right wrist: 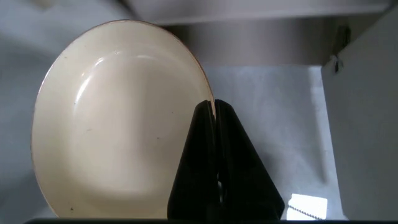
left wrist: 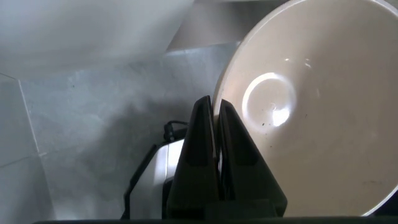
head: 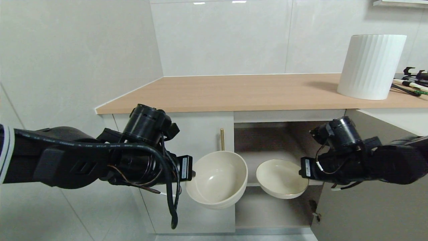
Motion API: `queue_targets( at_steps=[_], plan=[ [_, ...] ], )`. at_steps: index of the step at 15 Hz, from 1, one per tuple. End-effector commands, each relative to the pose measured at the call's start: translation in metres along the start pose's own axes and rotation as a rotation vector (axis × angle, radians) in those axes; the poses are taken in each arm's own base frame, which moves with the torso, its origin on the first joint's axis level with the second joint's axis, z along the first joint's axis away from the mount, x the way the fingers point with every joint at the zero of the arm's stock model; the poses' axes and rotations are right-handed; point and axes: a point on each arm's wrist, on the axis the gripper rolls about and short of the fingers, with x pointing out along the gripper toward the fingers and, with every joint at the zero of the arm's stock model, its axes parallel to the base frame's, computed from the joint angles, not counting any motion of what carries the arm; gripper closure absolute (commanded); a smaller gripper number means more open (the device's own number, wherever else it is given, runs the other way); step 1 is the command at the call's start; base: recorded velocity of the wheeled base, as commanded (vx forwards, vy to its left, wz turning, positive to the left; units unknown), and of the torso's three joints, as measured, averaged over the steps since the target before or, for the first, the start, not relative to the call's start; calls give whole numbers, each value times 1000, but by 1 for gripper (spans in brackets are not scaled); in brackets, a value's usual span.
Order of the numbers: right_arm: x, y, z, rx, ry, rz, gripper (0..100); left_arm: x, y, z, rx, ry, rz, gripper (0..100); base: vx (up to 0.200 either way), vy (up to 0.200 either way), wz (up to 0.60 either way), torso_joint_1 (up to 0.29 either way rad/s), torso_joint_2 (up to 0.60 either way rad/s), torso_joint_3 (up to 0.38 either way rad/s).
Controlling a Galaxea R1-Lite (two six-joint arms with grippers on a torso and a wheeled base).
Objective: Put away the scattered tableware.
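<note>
My left gripper point(head: 194, 173) is shut on the rim of a deep cream bowl point(head: 217, 180), held in the air in front of the closed left cabinet door. In the left wrist view the gripper point(left wrist: 216, 112) pinches the bowl point(left wrist: 311, 106) at its edge. My right gripper point(head: 300, 173) is shut on the rim of a shallower cream bowl with a thin dark rim line point(head: 281, 178), held before the open cabinet. In the right wrist view the gripper point(right wrist: 214, 115) clamps that bowl point(right wrist: 118, 118) at its edge. Both bowls are tilted and hold nothing.
The cabinet point(head: 271, 157) under the wooden counter point(head: 240, 90) stands open on the right, with a shelf inside and its door point(head: 367, 214) swung out at the right. The left door has a brass handle point(head: 222, 139). A white ribbed container point(head: 371, 67) and some utensils point(head: 411, 85) sit on the counter.
</note>
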Motion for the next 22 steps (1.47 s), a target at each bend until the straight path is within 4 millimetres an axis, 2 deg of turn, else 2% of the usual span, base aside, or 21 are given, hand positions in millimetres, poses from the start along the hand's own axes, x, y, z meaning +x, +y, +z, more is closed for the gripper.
queue_targets(
  at_steps=[1,4,5,10,11,17,22],
  plan=[
    [62,-7,-15,1,49,-52,100,8,0,-1,1,20,7,100,0,0,0,0,0,0],
    [117,-12,-20,11,-22,-113,100,12,0,-2,1,29,10,100,0,0,0,0,0,0],
    [135,-20,-22,19,-50,-160,100,11,-1,-1,3,23,8,100,0,0,0,0,0,0],
    [181,-30,6,4,-77,-187,100,11,-1,-1,1,26,9,100,0,0,0,0,0,0],
    [193,-33,3,7,-54,-205,100,11,-1,-1,1,26,9,100,0,0,0,0,0,0],
    [218,-55,18,47,-109,-276,100,18,0,-2,-1,42,18,100,0,0,0,0,0,0],
    [232,-58,19,51,-134,-312,100,17,0,-1,0,39,16,100,0,0,0,0,0,0]
  ],
)
